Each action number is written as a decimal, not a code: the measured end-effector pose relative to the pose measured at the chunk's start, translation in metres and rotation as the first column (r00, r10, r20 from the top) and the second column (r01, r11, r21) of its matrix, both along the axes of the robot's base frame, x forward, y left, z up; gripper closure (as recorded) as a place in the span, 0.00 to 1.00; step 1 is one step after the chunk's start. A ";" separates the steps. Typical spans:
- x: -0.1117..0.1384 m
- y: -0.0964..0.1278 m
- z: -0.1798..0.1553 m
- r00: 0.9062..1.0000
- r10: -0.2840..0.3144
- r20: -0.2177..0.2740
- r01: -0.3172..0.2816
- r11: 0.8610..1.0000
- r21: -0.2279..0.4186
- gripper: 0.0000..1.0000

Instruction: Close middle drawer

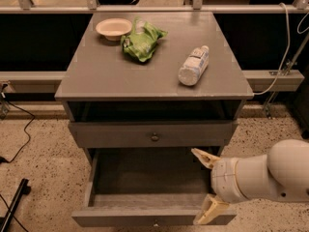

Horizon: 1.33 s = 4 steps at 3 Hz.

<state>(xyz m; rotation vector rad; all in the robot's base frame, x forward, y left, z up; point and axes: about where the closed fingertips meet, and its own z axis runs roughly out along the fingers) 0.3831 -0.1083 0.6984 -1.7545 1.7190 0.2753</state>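
Observation:
The middle drawer point(145, 178) is pulled far out at the bottom of the view. Its bare grey inside shows, and its low front point(120, 217) has a small dark knob at the bottom edge. My gripper point(206, 185) is at the drawer's right front corner, open and empty. One cream fingertip point(203, 157) points over the drawer's inside, the other point(209, 210) lies against the right end of the front. The top drawer point(111, 134) above is slightly out. The lowest drawer is hidden.
On the cabinet top point(96, 76) lie a cream bowl point(114, 28), a green bag point(141, 40) and a plastic bottle point(193, 65). A rail and dark panels run behind. Cables lie on the speckled floor at left point(19, 144).

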 end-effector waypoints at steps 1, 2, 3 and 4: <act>0.000 0.000 0.000 1.000 0.002 -0.002 -0.002 1.000 -0.001 0.00; 0.008 0.008 -0.027 1.000 0.017 -0.006 -0.017 1.000 0.015 0.00; 0.008 0.025 -0.071 0.998 0.063 0.004 -0.063 0.998 0.005 0.00; 0.000 0.039 -0.115 0.994 0.104 -0.026 -0.105 0.994 -0.040 0.18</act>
